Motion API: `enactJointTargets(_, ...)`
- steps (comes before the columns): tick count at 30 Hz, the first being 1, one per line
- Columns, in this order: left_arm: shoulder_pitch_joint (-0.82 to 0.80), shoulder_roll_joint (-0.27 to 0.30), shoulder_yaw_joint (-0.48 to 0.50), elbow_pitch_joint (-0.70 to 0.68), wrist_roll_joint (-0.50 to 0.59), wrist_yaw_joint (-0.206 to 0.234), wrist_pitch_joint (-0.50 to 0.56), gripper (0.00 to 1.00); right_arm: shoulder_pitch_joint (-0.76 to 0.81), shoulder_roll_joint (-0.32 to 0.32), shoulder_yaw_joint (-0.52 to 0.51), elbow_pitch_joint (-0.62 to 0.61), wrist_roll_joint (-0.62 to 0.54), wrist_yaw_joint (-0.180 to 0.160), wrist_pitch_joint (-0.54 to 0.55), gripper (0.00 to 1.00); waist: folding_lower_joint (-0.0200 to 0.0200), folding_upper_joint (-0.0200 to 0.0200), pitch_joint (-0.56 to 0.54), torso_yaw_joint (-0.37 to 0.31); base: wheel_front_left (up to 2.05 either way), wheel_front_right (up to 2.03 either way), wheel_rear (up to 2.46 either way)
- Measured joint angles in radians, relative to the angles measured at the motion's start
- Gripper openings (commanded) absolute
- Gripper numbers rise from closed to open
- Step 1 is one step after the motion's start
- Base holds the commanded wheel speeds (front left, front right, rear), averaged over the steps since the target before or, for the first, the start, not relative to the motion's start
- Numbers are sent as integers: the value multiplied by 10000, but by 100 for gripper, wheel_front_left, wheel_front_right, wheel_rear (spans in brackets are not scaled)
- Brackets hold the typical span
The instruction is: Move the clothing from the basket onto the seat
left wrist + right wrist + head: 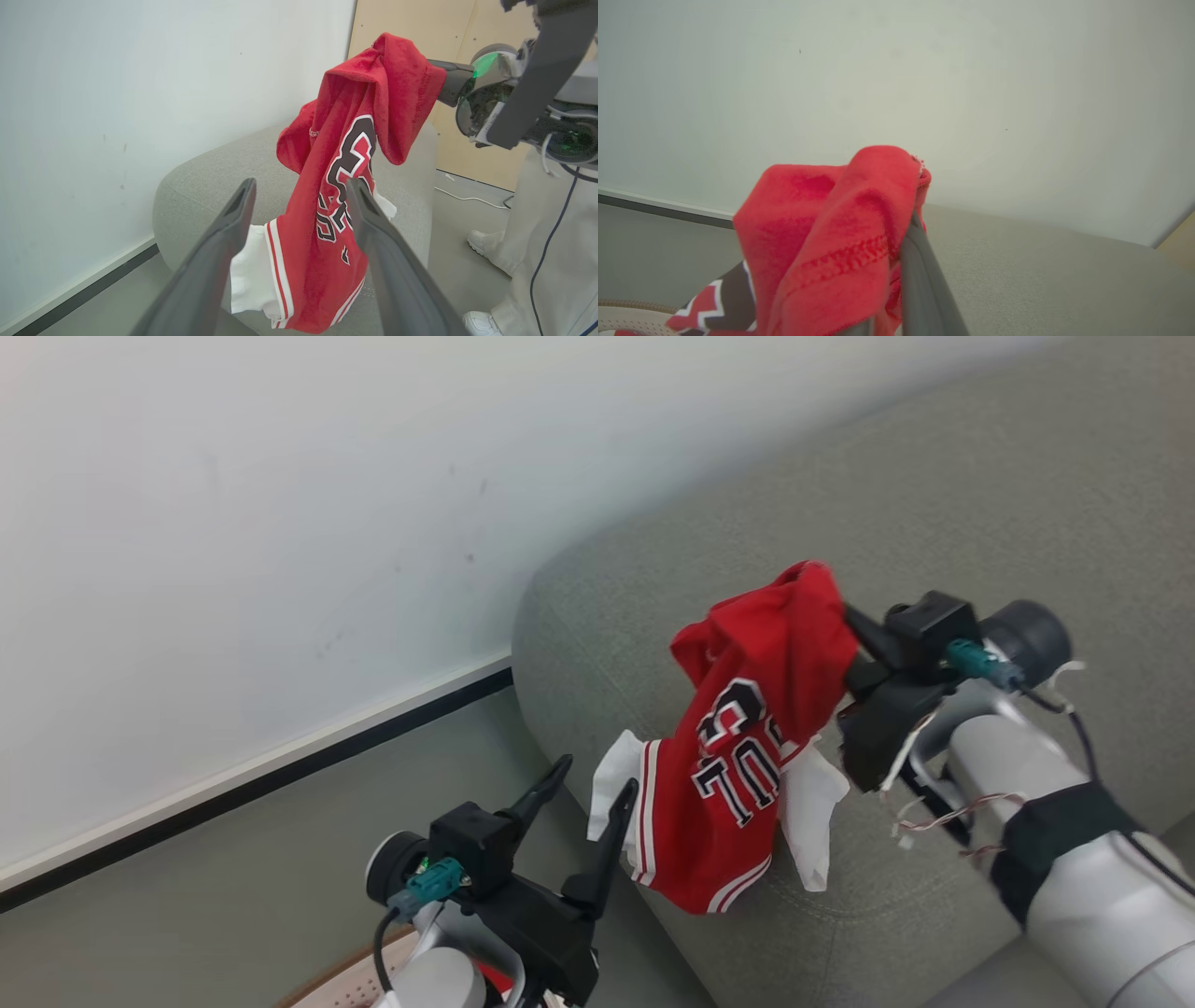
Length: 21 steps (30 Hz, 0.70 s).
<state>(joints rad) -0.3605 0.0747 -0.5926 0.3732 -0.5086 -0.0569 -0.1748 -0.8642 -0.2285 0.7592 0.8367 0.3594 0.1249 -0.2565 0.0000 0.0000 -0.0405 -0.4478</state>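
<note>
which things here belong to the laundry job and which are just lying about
Job in hand:
- red garment, clamped in the right gripper
- basket, with another red garment in it
- grey sofa
- left gripper, open

Just lying about:
- white cable on the floor
- wooden panel
- a person's white shoe

Count on inspection: two red garments (747, 709), one grey sofa (980, 523), and one basket (621, 319), seen in part at its rim. Hands: two, a left hand (597, 775) and a right hand (851, 621). One person (551, 224), partly in frame, with two white shoes (479, 240); one pale cable (462, 197).
</note>
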Motion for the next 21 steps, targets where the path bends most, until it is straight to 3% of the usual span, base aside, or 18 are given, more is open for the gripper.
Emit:
enactJointTargets(7, -3, -105, -288, -111, 92, 10, 0, 100, -500, -673, -244, -226, 69, 0, 0, 0, 0, 0, 252, -183, 0, 0, 0)
enactJointTargets(15, 2, -40, -418, -779, 307, 217, 0, 100, -2141, -1275, -894, -510, 326, 2, 0, 0, 0, 0, 877, 180, 0, 0, 0)
enactJointTargets(21, -12, 339, -453, -1290, 616, 217, 17, 100, -3341, -1446, -1256, -523, 472, 2, 96, 0, 1, 0, 1570, 540, 0, 0, 0)
